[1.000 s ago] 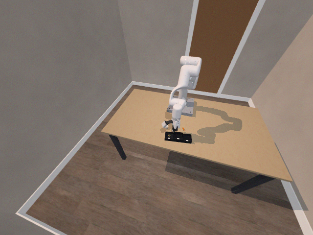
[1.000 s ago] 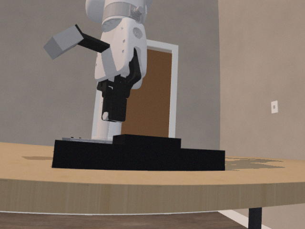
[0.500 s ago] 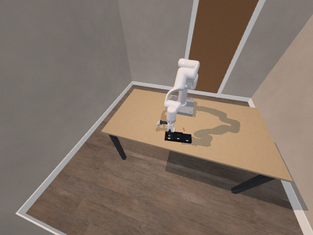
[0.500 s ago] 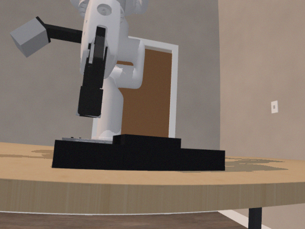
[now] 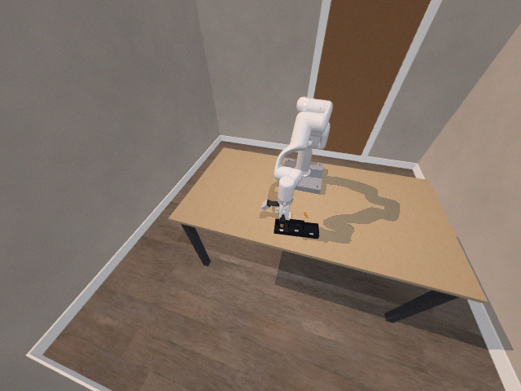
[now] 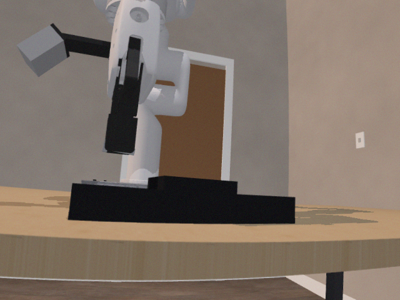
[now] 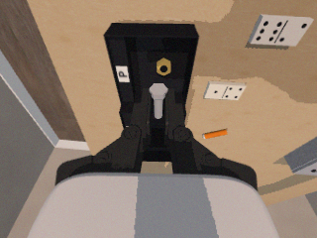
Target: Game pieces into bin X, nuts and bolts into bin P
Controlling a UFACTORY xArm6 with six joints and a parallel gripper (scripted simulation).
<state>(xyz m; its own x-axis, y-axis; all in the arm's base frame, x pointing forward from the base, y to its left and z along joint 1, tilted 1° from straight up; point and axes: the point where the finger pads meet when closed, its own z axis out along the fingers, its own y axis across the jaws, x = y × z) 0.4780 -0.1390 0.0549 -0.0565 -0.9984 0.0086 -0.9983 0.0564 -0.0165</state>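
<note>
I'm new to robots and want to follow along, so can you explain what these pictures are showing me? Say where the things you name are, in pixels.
It's one white robot arm [image 5: 299, 134] [image 6: 144, 142] bolted to a table [image 5: 378, 235] [image 6: 200, 232] [image 7: 74, 64]. One picture looks down from above; another looks across the table edge. The third comes from the wrist, looking past the gripper [image 5: 282, 218] [image 6: 119, 150] [image 7: 158, 106]. Its black fingers are shut on a grey bolt [image 7: 158, 91], above the bin marked P [image 5: 276, 232] [image 6: 106, 203] [image 7: 193, 37]. A brass nut [image 5: 281, 225] [image 7: 158, 63] is in that bin. Dominoes [image 7: 280, 31] and an orange stick [image 5: 305, 214] [image 7: 216, 134] lie on the table.

Claw [image 5: 282, 219] [image 6: 119, 150] [image 7: 158, 100] now over P bin [image 5: 276, 230] [image 6: 108, 203] [image 7: 151, 31]
</note>
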